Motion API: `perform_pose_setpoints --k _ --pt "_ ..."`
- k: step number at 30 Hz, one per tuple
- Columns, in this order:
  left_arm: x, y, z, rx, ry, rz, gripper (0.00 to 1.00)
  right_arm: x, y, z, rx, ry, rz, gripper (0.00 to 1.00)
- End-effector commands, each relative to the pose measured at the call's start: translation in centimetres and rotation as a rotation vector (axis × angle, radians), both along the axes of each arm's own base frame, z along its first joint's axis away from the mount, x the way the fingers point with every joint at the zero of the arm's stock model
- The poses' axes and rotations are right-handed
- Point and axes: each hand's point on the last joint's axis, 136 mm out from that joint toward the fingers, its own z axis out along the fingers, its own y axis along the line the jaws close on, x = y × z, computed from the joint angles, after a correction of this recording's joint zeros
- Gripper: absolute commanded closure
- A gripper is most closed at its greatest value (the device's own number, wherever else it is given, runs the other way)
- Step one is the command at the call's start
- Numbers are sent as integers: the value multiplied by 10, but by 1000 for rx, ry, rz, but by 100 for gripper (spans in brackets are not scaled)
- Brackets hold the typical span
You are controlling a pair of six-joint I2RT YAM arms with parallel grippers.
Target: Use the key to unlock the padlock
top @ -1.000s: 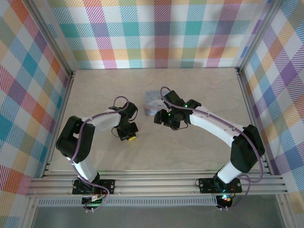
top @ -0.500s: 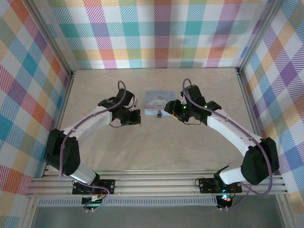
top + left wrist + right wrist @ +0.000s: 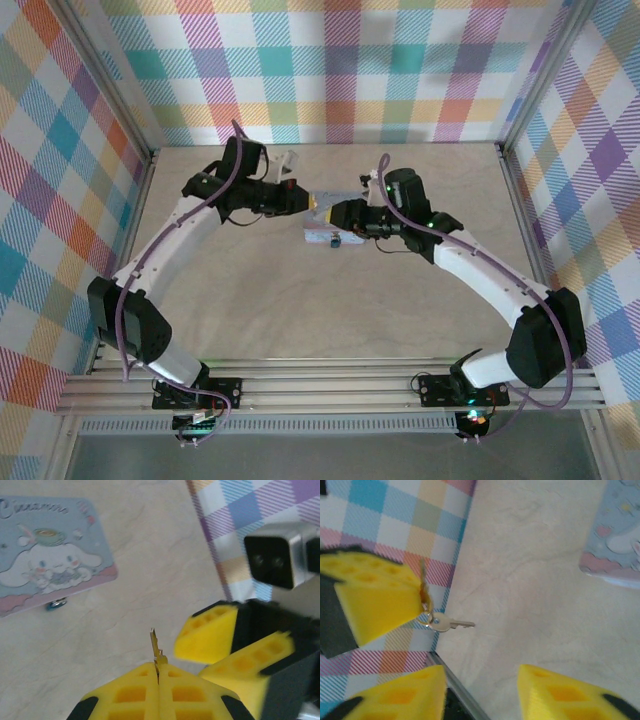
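Padlock (image 3: 56, 605) hangs at long edge of picture-lidded tin box (image 3: 50, 570). Both sit around mid-table, somewhat nearer far edge than near edge. My left gripper (image 3: 158, 670) pressed together, pinching key (image 3: 156, 647); blade sticks out past fingertips, well apart from padlock. Second key (image 3: 451, 624) dangles on ring from my left fingers. My right gripper (image 3: 480, 675) partly open, holding nothing, just beside left gripper, above tabletop near box.
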Motion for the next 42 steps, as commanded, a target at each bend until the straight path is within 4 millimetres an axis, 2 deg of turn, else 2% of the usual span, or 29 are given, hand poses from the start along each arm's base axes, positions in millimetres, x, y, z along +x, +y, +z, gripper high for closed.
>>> perform_pose_setpoints --k 1,4,7,10,17,25,29,37,42 --pt "-7 -6 6 -56 116 -21 100 -3 15 23 1 -244 110 63" --pt "-10 -9 18 -90 97 -46 100 1 20 26 3 -315 123 62" --pt "-17 -8 25 -91 35 -87 100 7 18 40 66 -314 79 61" --pt "-24 -6 26 -82 -12 -130 100 10 10 53 138 -227 51 61" --pt "-37 -7 34 -112 -88 -205 100 11 -10 73 185 -144 25 60" --pt "-47 -13 49 -175 -141 -296 100 5 8 88 251 -52 169 61" --pt "-47 -15 50 -191 -130 -295 100 1 11 89 266 -43 205 63" --pt "-47 -13 51 -179 -145 -282 100 -2 15 72 255 40 245 63" --pt "-44 -13 48 -167 -142 -277 100 -6 20 73 273 53 291 64"
